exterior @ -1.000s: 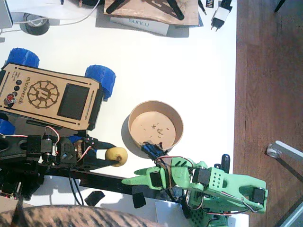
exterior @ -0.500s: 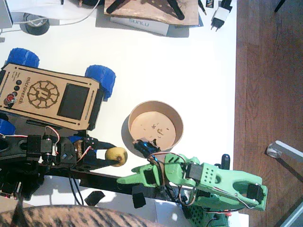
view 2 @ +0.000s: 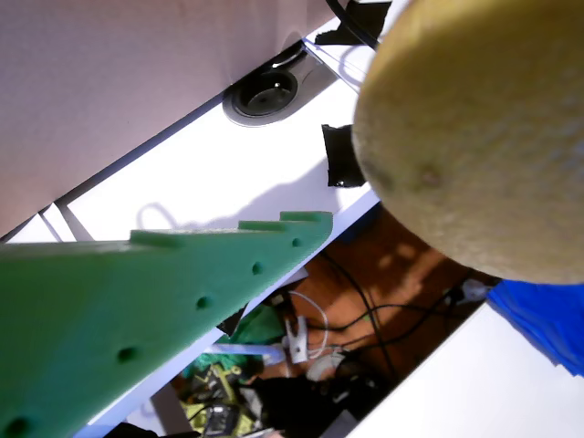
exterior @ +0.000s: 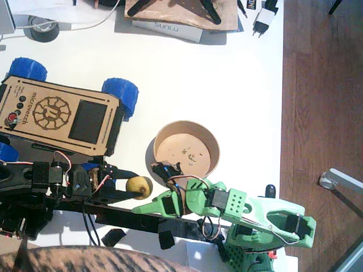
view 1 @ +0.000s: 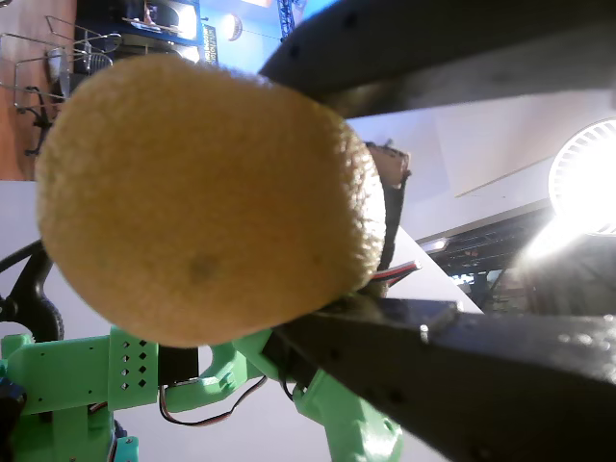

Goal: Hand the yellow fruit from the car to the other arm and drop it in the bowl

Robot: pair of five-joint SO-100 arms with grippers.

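Green jaws' gap hidden (yellow fruit [exterior: 139,185] near).

Fruit [view 1: 202,192] showing matt, pitted skin; car [exterior: 57,116] showing pale wood; bowl [exterior: 187,148] showing matt paper; table [exterior: 227,85] showing smooth white.

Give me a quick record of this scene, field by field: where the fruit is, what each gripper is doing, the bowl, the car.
fruit: yellow fruit clamped in left gripper, off the car
left gripper: shut on the fruit
right gripper: green gripper near the fruit, not holding it; jaw state unclear
bowl: bowl holds no fruit, only specks
car: car on table, upper left
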